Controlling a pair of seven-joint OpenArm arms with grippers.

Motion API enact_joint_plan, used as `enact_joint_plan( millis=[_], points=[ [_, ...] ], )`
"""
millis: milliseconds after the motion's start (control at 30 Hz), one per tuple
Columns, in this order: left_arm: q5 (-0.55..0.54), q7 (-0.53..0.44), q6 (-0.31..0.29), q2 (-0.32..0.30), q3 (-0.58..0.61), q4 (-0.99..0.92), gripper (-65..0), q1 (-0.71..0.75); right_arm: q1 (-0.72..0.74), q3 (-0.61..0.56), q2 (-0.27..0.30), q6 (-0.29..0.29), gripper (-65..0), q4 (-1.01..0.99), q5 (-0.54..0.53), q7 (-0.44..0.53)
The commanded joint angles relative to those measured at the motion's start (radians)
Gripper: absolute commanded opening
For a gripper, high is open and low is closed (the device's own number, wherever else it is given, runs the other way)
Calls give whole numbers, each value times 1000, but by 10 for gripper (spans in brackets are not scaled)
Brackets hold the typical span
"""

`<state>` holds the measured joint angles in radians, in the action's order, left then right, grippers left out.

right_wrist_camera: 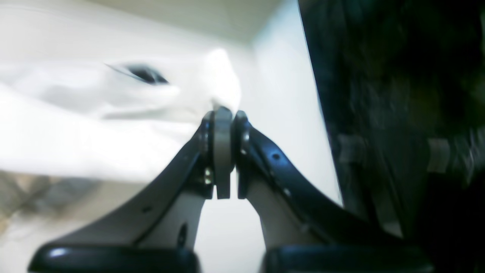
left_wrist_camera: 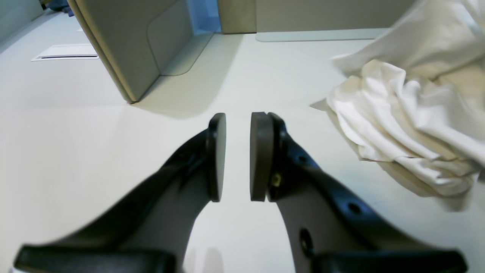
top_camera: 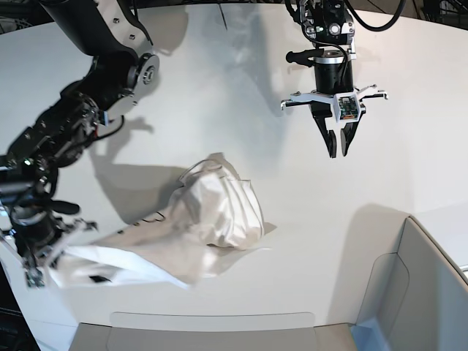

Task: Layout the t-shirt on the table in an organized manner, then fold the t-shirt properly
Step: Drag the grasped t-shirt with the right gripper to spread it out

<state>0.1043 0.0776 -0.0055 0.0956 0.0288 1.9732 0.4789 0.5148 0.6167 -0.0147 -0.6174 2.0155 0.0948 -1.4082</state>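
Closed hard on a pinch of white cloth, the right gripper [right_wrist_camera: 226, 113] is high above the near edge of the bench [top_camera: 219, 73], on the left of the base view, holding one end of the t-shirt [top_camera: 208, 219]. From that grip the cloth runs out in a stretched band toward the middle of the bench, where the rest lies heaped in a crumpled mound — its long axis slanting from the held corner up to the pile. The left gripper [left_wrist_camera: 238, 157] hangs well apart above bare bench, narrowly parted and holding nothing; in its wrist view the bunched shirt lies off to one side, not between the pads. A grey bin wall [left_wrist_camera: 129, 49] stands beyond it. Spreading the shirt likely turns on this free arm reaching the heap's far end — it is the nearer one to it.
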Motion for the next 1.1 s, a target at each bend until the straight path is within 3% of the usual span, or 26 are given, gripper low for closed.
enact_joint_plan(
  millis=[0, 67, 233, 367, 500, 567, 800, 967, 1067],
  points=[
    [2, -29, 2, 2, 4, 18, -522, 1, -8, 42, 28, -22, -650, -17, -37, 12],
    [2, -29, 2, 0, 4, 18, -522, -1, -81, 110, 72, -25, -650, -92, -74, 12],
    [2, -26, 2, 2, 6, 18, -522, -4, -219, 113, 161, -23, -636, -244, -117, 12],
    [2, 46, 2, 2, 6, 18, -522, -6, -264, 114, 166, -29, -465, -227, -125, 12],
    [2, 78, 2, 2, 6, 19, -522, -7, -318, 113, 146, -48, -349, -123, -183, 12],
    [2, 78, 2, 2, 6, 19, -523, -7, -351, 113, 134, -81, -346, -71, -247, 12],
    [2, 77, 2, 0, 6, 21, -523, -7, -476, 121, 58, -81, -346, -42, -442, 12],
    [2, 78, 2, -1, 6, 21, -522, -7, -456, 253, -24, -81, -346, -42, -473, 12],
    [2, 81, 2, -1, 6, 21, -522, -7, -399, 289, -18, -63, -347, -43, -413, 22]
  ],
)
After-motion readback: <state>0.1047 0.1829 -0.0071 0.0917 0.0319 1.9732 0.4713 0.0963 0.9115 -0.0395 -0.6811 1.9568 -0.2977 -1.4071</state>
